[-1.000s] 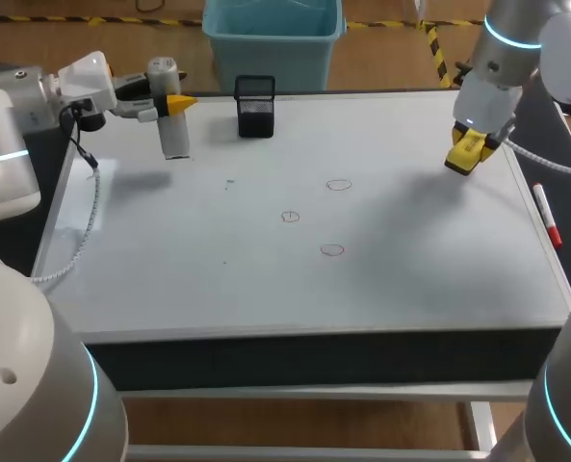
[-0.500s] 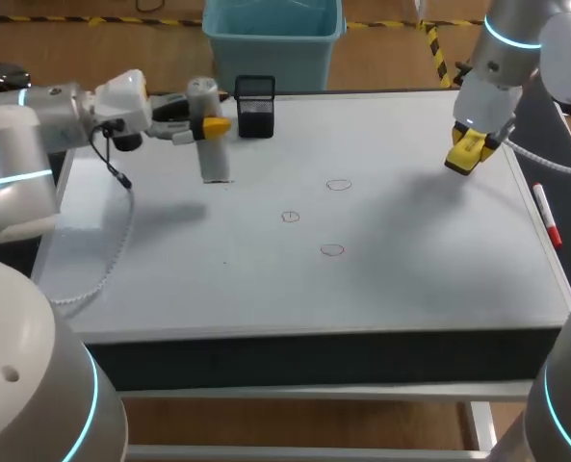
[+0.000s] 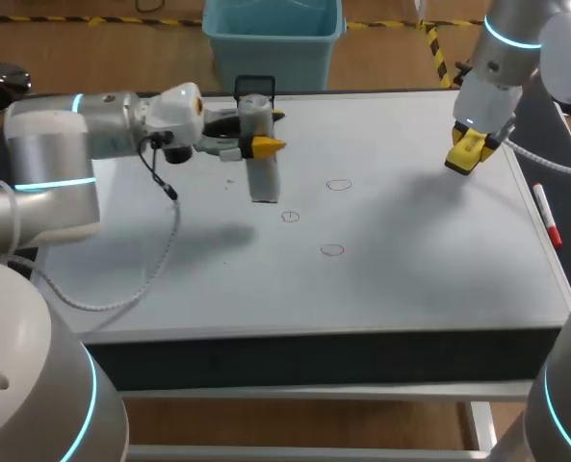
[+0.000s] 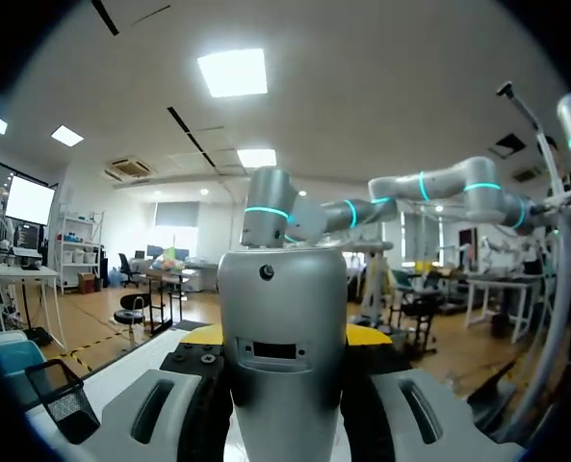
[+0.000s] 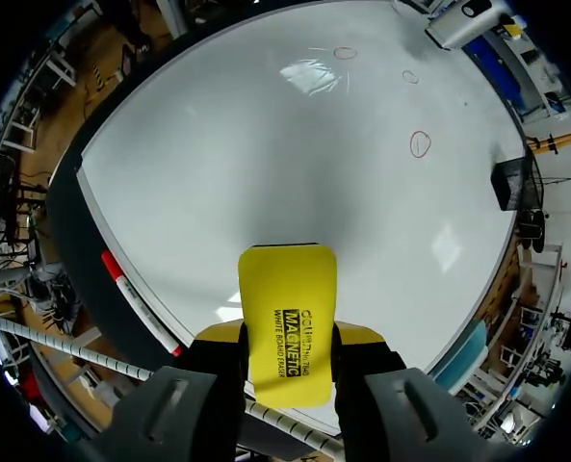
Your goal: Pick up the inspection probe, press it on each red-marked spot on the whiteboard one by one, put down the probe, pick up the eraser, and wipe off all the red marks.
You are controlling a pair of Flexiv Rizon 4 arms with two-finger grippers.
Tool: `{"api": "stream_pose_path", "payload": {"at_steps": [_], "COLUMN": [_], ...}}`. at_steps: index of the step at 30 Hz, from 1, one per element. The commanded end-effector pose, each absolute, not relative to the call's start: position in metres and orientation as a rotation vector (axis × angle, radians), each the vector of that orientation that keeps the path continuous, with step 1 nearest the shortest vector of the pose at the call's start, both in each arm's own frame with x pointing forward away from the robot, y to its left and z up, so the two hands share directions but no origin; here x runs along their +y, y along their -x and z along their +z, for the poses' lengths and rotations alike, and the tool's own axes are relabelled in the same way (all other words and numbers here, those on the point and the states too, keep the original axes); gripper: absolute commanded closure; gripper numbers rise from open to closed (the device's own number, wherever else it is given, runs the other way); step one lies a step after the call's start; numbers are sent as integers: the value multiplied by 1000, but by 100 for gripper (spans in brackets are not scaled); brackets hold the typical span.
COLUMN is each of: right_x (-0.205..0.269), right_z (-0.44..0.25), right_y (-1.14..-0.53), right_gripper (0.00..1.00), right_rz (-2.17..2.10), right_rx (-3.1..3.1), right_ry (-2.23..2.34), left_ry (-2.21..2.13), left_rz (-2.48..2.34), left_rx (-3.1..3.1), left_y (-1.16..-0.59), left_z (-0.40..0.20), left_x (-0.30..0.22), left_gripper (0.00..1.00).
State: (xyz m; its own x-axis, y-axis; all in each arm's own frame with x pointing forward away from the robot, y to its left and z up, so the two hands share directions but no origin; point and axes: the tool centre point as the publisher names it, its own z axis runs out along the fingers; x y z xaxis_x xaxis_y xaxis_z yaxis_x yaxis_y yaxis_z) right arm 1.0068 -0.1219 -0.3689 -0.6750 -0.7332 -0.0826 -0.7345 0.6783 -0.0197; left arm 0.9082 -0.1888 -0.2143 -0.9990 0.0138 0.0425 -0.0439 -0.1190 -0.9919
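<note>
My left gripper (image 3: 253, 144) is shut on the grey cylindrical probe (image 3: 262, 168), which hangs upright over the whiteboard (image 3: 169, 260), its lower end just left of and behind the middle red circle (image 3: 290, 217). Two more red circles (image 3: 339, 185) (image 3: 332, 250) lie to the right. In the left wrist view the probe (image 4: 281, 337) fills the gap between the fingers. My right gripper (image 3: 468, 149) hovers over the board's back right, shut on the yellow eraser (image 5: 287, 318). Beyond the eraser, the right wrist view shows the red circles (image 5: 419, 144).
A black mesh holder (image 3: 255, 89) stands at the board's back edge, partly hidden behind the probe. A red marker (image 3: 547, 217) lies along the board's right edge. A cable hangs from my left wrist (image 3: 160, 241) over the board's left half.
My left arm has carried the probe rightward from the board's back left to just beside the red circles. The right arm and eraser have not moved.
</note>
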Motion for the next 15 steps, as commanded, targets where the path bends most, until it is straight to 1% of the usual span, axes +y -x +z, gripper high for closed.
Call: {"api": "stream_pose_path", "payload": {"at_steps": [1,15], "right_x": [-122,-122], "right_z": [-368,-368], "right_y": [-1007,-1007], "right_gripper": [100,100], "right_rz": [19,19], "right_rx": [2803,2803], "right_ry": [1231,1231], "left_ry": [-43,8], "left_rz": [2326,2294], "left_rx": [-2055,-2015], "left_y": [-904,-906], "left_z": [-219,-243], "left_x": [-201,-214], "left_gripper": [100,100]}}
